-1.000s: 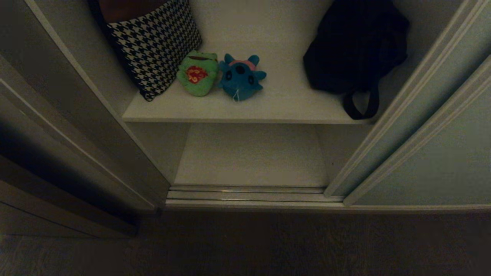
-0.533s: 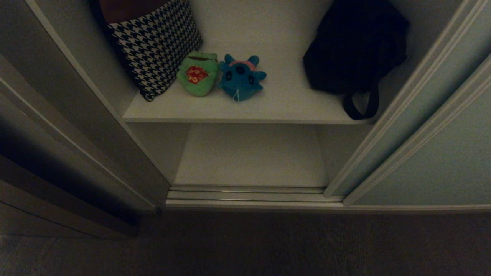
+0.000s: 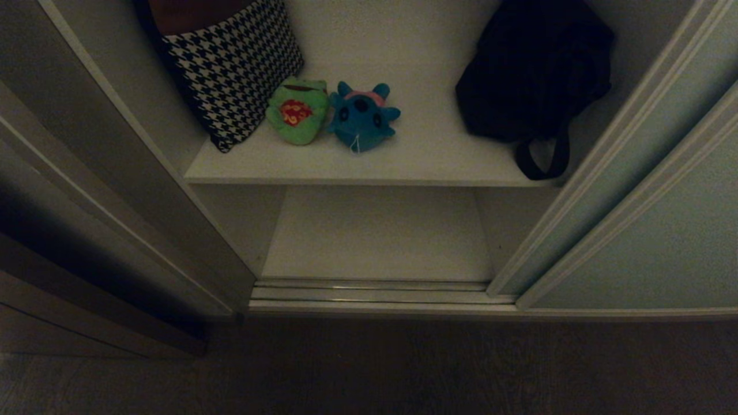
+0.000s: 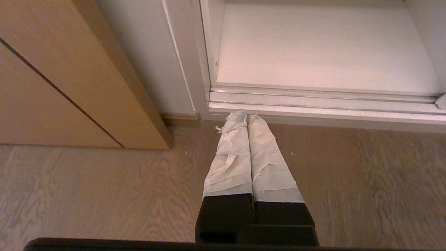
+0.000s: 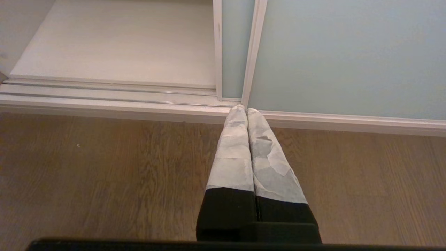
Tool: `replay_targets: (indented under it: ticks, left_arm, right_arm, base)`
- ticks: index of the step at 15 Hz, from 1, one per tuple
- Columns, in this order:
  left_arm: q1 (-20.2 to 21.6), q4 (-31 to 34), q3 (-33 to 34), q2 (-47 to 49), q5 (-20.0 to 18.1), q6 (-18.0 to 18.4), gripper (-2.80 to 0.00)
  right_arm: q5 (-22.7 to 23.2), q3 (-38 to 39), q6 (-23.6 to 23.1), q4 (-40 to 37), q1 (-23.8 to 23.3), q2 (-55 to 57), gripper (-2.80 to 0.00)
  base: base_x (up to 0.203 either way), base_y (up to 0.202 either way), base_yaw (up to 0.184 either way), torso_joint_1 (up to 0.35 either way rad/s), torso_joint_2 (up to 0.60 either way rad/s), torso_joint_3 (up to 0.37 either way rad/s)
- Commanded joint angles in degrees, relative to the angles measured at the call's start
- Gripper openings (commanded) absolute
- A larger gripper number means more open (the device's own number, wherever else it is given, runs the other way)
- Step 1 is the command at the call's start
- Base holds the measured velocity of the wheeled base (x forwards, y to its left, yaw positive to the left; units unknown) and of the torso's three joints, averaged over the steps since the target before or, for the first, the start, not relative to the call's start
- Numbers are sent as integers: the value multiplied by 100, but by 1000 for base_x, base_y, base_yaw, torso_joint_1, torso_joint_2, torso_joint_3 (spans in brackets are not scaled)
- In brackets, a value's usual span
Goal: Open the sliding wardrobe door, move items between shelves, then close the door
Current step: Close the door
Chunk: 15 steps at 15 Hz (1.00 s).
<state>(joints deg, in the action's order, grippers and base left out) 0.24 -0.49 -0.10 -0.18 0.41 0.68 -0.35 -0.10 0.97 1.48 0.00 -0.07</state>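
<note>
The pale grey-green sliding wardrobe door [image 3: 663, 230] [image 5: 341, 55] is slid to the right, so the wardrobe stands open. On the upper white shelf [image 3: 403, 161] a green frog [image 3: 297, 112] lies beside a blue plush creature [image 3: 362, 117]. The lower shelf [image 3: 377, 236] [image 4: 320, 45] is bare. Neither arm shows in the head view. My left gripper [image 4: 246, 117] is shut and empty, low over the wooden floor before the rails. My right gripper [image 5: 243, 109] is shut and empty too, its tips near the door's left edge.
A houndstooth cushion [image 3: 230, 63] leans at the upper shelf's left. A black strapped bag [image 3: 533, 75] sits at its right, strap lying by the front edge. Silvery rails [image 3: 375, 294] run along the wardrobe's foot. A brown wooden frame [image 4: 69, 76] stands to the left.
</note>
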Motion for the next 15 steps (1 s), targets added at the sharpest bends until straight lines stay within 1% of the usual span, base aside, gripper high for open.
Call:
replay_targets:
  ticks: [1,6,7,8,9,10,13,14,15]
  left_arm:
    - [2,3,1,18,3,2,-280]
    - [2,-4,1,18,3,2,-280]
    - [2,-4,1,18,3,2,-280]
    - [10,-4,1,18,3,2,-280]
    - [2,-4,1,18,3,2,-280]
    - [2,-4,1,18,3,2,-280]
    - [2,-4,1,18,3,2,-280]
    - [2,-4,1,18,3,2,-280]
    - [2,-4,1,18,3,2,-280]
  right_arm:
    - [0,7,-12,8,0,0,-280]
    - [0,-45,-79,-141,0,-1,-280]
    - [-36,-173,-87,-132,-3,1,-280]
    - [-47,-526,-62,-221,-2,56,-280]
    - [-61,-1084,-2,-475,-1,164,-280]
    - [-78,-1697,48,-909,-1,263,-280]
    - [-100,-3771,44,-2724,0,562,-280]
    - [-125,-4428,31,-3292,0,774,-280]
    - [-218,-4927,35,-3715,0,1131,-280]
  base:
    - [0,0,0,0,0,0]
    - [0,0,0,0,0,0]
    - [0,0,0,0,0,0]
    - [0,0,0,0,0,0]
    - [0,0,0,0,0,0]
    - [0,0,0,0,0,0]
    - [0,0,0,0,0,0]
    - [0,0,0,0,0,0]
    - [0,0,0,0,0,0]
